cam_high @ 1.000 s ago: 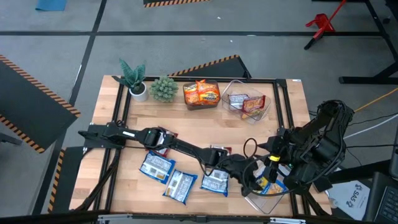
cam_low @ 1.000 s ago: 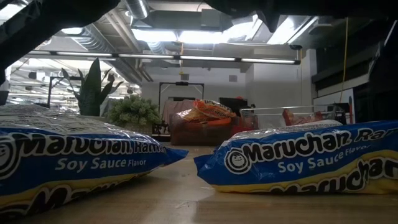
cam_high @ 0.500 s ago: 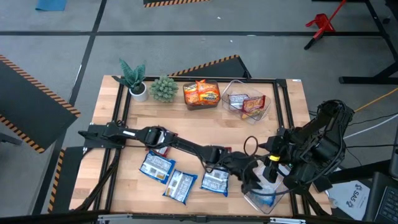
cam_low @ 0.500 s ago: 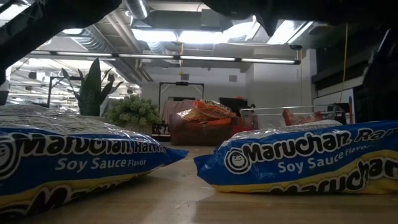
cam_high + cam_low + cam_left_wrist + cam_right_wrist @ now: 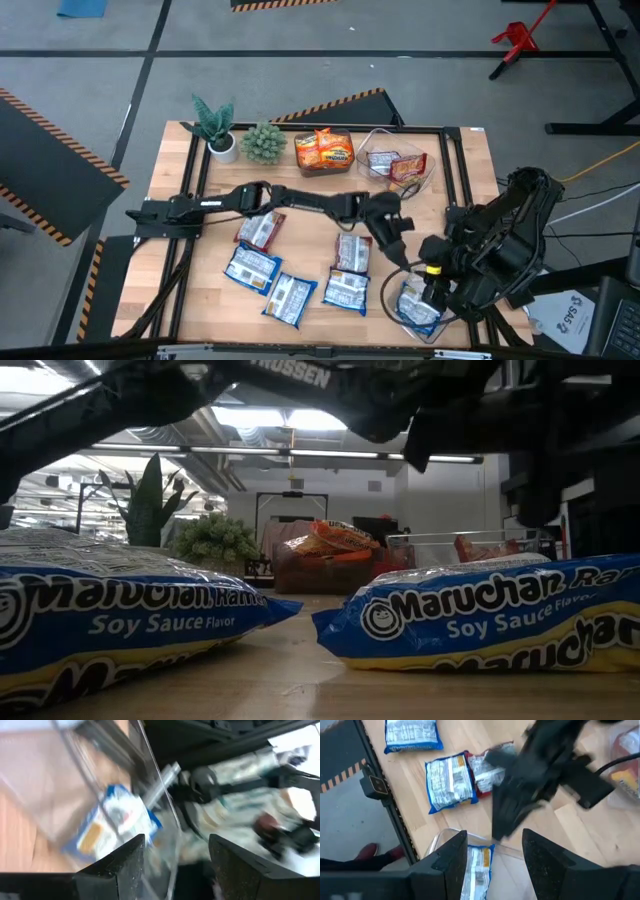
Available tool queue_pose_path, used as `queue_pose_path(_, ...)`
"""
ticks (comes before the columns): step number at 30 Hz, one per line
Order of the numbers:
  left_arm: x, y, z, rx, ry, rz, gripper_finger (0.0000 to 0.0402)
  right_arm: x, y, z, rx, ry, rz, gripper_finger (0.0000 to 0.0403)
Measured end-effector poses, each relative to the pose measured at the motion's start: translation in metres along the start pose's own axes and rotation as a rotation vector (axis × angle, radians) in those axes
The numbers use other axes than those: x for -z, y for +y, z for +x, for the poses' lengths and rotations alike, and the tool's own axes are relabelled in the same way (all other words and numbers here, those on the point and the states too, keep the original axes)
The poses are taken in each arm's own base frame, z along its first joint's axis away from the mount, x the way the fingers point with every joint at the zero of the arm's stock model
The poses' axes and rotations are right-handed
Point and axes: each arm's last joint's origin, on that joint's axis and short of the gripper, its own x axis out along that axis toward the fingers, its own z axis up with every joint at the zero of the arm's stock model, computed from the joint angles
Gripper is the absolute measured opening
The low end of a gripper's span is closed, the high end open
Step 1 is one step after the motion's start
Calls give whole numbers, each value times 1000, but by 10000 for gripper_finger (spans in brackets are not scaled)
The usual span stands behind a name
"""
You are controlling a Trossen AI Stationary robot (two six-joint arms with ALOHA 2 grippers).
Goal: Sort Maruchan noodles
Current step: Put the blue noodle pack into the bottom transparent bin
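Since a second ago your left gripper [image 5: 398, 228] has left the near-right clear bin [image 5: 388, 302], fingers apart and empty, so its blue soy-sauce packet [image 5: 417, 305] lies inside alone. Your right gripper [image 5: 432, 283] waits over that bin, half open, holding nothing. Your right wrist view shows that bin's packet lying flat.

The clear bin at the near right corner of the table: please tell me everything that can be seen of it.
The clear bin is a small open-topped container of transparent plastic with rounded corners, standing at the table's near right corner beneath the right arm. One blue-and-white noodle packet lies inside it; the wood shows through its walls. The right pincer hovers directly over it, fingers apart, holding nothing. The left wrist view shows its wall from the side, with the packet behind the plastic.
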Motion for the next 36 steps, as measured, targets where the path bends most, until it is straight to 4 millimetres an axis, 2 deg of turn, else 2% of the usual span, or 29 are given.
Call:
queue_pose_path(3,-4,-3,-16,35,133,-27,213,1,3,3,9,8,1,175)
queue_pose_path(7,-1,-24,-42,-28,242,51,213,1,4,4,13,5,0,175)
queue_pose_path(9,5,-30,-59,-155,274,115,213,1,3,4,15,-1,5,175)
queue_pose_path(13,26,-45,-91,-579,394,243,213,0,3,4,20,-19,11,175)
queue_pose_path(15,39,-61,-100,-739,472,274,213,0,3,5,27,-38,11,175)
queue_pose_path(18,54,-86,-102,-833,521,288,213,-1,3,7,53,-100,7,175)
queue_pose_path(22,76,-144,-104,-907,486,394,213,1,3,14,87,-126,-5,175)
queue_pose_path(26,116,-200,-102,-992,419,503,213,4,3,21,107,-121,2,175)
queue_pose_path(29,156,-228,-102,-1071,343,527,213,6,8,28,87,-136,-35,175)
queue_pose_path(33,215,-239,-100,-1098,191,463,213,7,30,47,-18,-210,-277,175)
queue_pose_path(36,254,-229,-93,-1062,44,394,213,0,45,66,-81,-285,-459,175)
